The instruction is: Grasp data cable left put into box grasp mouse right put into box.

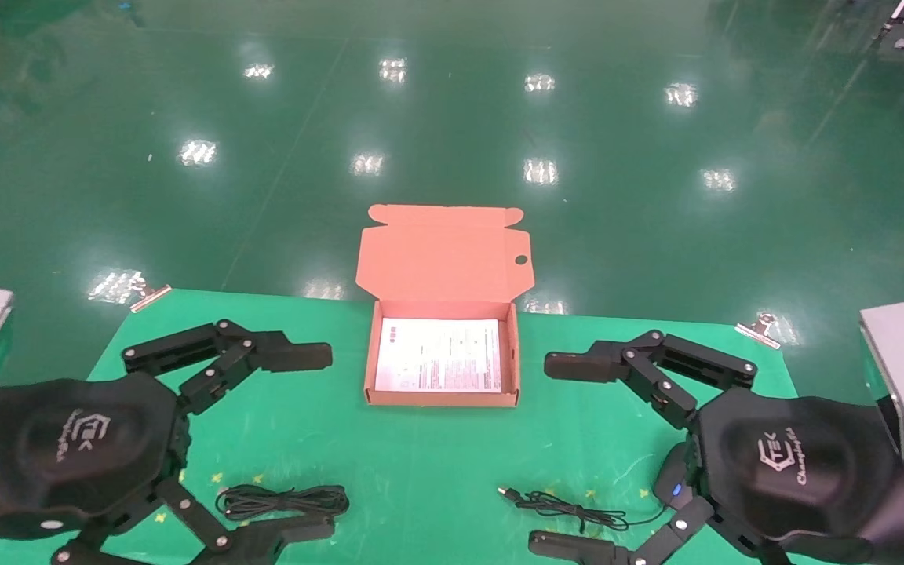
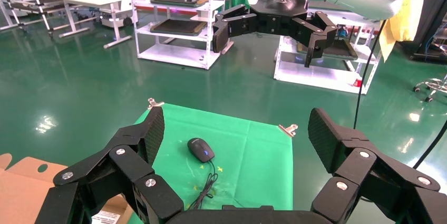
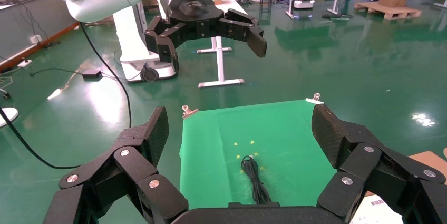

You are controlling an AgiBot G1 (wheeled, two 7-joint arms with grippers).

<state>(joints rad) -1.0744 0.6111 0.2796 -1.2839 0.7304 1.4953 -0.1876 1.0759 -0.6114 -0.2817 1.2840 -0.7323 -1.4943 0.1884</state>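
Green cloth, open carton, nothing packed yet: both arms hover with jaws spread wide and empty.

The left gripper (image 1: 287,439) hangs above the data cable (image 1: 283,500), one coiled black bundle lying near the table's front edge on the robot's left; the right gripper (image 1: 570,455) hangs above the mouse (image 1: 670,480), partly hidden under it, its thin cord (image 1: 570,506) trailing toward the centre. The box (image 1: 442,398), lid up with a white sheet inside, sits between them farther back. The job appears to be at its opening step: next the left arm likely must drop and close on the bundle. Count: one cable, one mouse, one box, two grippers.
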